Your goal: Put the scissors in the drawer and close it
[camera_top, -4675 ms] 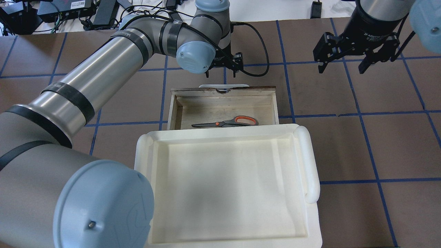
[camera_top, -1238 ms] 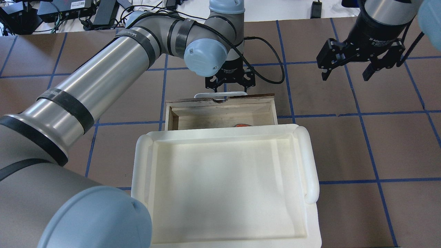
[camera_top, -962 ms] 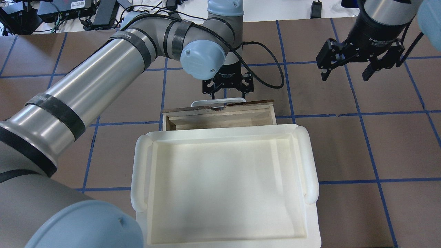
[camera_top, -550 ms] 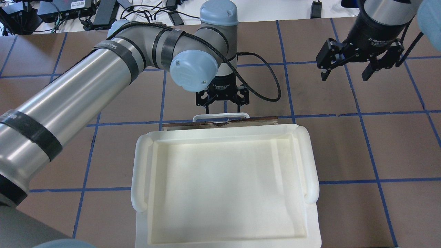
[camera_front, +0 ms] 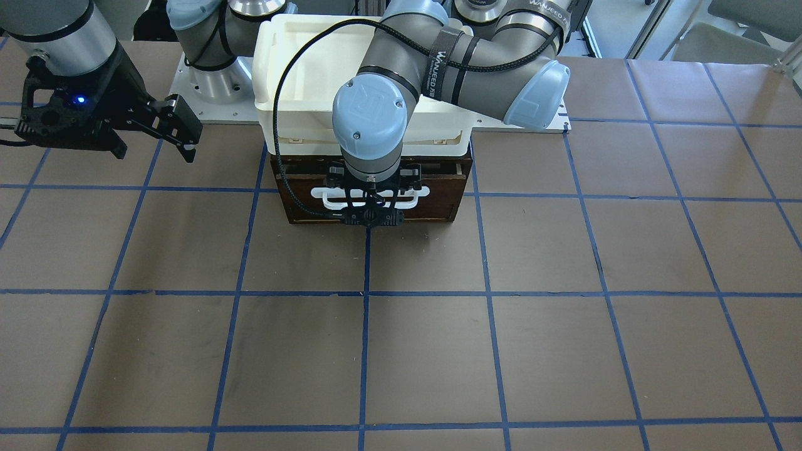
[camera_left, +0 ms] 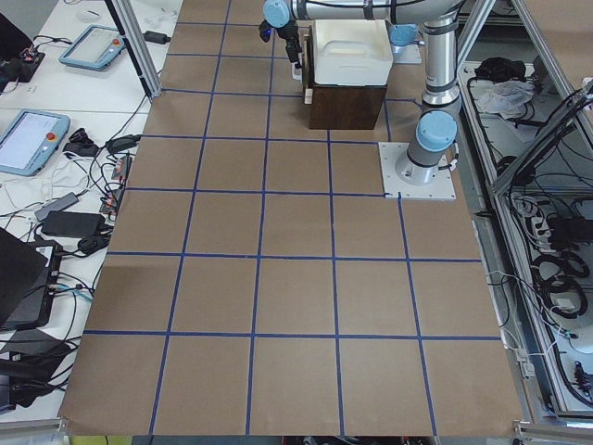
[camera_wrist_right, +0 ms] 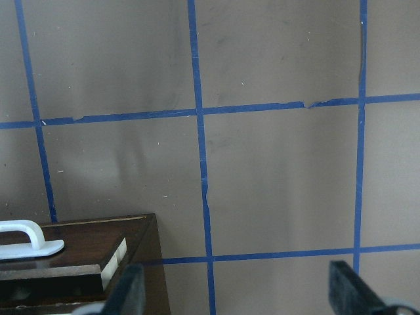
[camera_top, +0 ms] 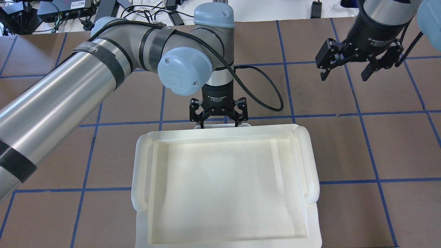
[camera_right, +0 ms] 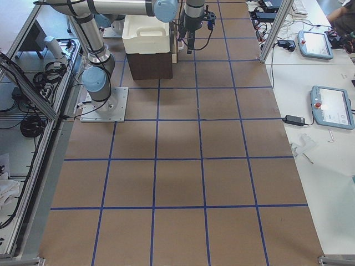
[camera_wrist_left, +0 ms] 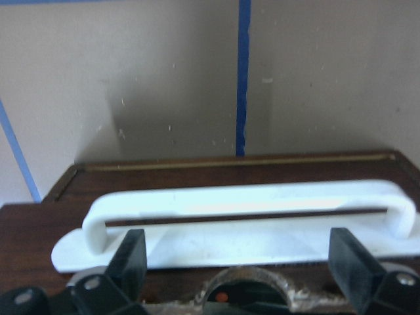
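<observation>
Dark-brown drawer front (camera_front: 438, 202) pushed nearly home beneath the white tray (camera_top: 310, 162) since a second ago, shutting the scissors out of sight inside and almost finishing the task, with left end effector (camera_top: 219, 124) spread apart at the handle (camera_wrist_left: 249, 197), right end effector (camera_top: 344, 75) likewise apart.

From overhead, the white plastic tray (camera_top: 224, 133) covers the shallow dark-fronted wooden drawer (camera_front: 435, 203), its inside unseen; the orange-and-grey-handled scissors show in no view. The left wrist view's lower edge crops the blurred fingers of the left hand (camera_top: 219, 124).
</observation>
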Available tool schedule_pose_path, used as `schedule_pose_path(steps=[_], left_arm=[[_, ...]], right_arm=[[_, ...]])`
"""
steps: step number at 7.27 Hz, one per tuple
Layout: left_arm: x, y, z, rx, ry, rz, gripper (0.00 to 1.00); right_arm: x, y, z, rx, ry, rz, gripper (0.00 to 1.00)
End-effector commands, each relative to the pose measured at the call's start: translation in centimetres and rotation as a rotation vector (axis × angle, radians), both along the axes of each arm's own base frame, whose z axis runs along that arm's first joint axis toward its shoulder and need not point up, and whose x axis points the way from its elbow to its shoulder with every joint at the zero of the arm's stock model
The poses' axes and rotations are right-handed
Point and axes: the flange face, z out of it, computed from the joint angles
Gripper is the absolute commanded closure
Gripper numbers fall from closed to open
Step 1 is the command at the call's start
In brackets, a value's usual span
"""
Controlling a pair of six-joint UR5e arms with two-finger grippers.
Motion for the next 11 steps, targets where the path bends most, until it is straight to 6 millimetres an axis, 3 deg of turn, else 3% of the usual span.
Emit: schedule_pose_path(steps=[1, 7, 9, 10, 11], left_arm=[[-0.1, 0.7, -0.3, 0.03, -0.01, -0.002, 0.0], [0.3, 0.9, -0.6, 0.079, -0.036, 0.012, 0.0], [0.4, -1.3, 3.9, -0.075, 0.001, 0.014, 0.0], [2.0, -2.8, 6.9, -0.142, 0.0, 0.034, 0.0], [3.5, -3.0, 10.1, -0.196, 0.022, 0.048, 0.0]], right_arm=[[0.0, 0.0, -0.2, 0.003, -0.003, 0.0, 0.0], [0.1, 0.1, -0.3, 0.006, -0.003, 0.0, 0.0], [0.0, 0.1, -0.3, 0.007, -0.001, 0.0, 0.0], [0.1, 0.1, -0.3, 0.006, -0.003, 0.0, 0.0], [0.1, 0.1, -0.3, 0.006, -0.003, 0.0, 0.0]])
